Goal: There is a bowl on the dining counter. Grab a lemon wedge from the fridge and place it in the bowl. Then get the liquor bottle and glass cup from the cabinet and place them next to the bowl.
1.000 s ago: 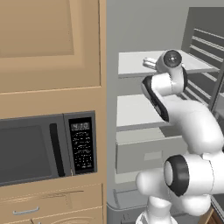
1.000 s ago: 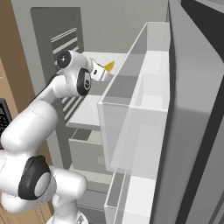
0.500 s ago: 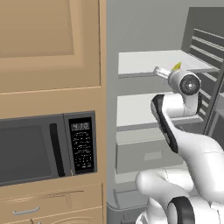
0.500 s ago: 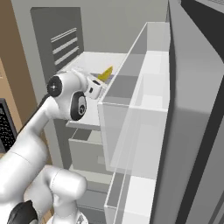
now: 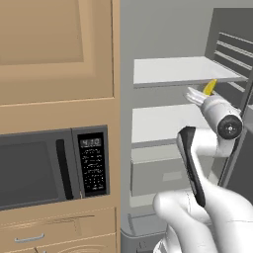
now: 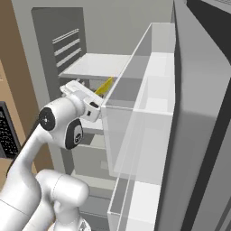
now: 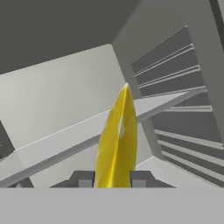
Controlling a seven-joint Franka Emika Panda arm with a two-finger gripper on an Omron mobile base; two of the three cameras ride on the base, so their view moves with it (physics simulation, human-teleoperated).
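The room is a kitchen with light wood cupboards point(image 5: 54, 54) on the left and a black microwave point(image 5: 49, 165) set into them. Right beside the wood stands the fridge point(image 5: 168, 39), grey inside, with its door point(image 6: 198, 113) swung open. In the left base view two white shelves point(image 5: 178, 71) cross the fridge, one above the other, and a grey drawer point(image 5: 163, 175) sits under them. In the right base view the open door fills the side from 12 to 5 o'clock, with see-through door bins point(image 6: 135, 131) sticking out from it.

The white arm point(image 6: 58, 126) reaches up in front of the fridge. Its claw point(image 7: 113, 177) is clamped on the lemon wedge point(image 7: 117, 140), a thin yellow slice. In the hand view the two dark tips sit at 6 o'clock, one touching each side of the wedge, and the wedge points up toward 12 o'clock. Behind it there is a white shelf edge, and grey ribs on the fridge wall at 3 o'clock.

In the left base view the wedge point(image 5: 211, 87) shows as a small yellow tip at about 2 o'clock, just past the end of the arm and just below the front edge of the top shelf. In the right base view the wedge point(image 6: 104, 86) pokes out near the middle, between the claw and the corner of a door bin. It looks like it hangs in the air and touches no shelf, but the view there is tight, so I am not sure.
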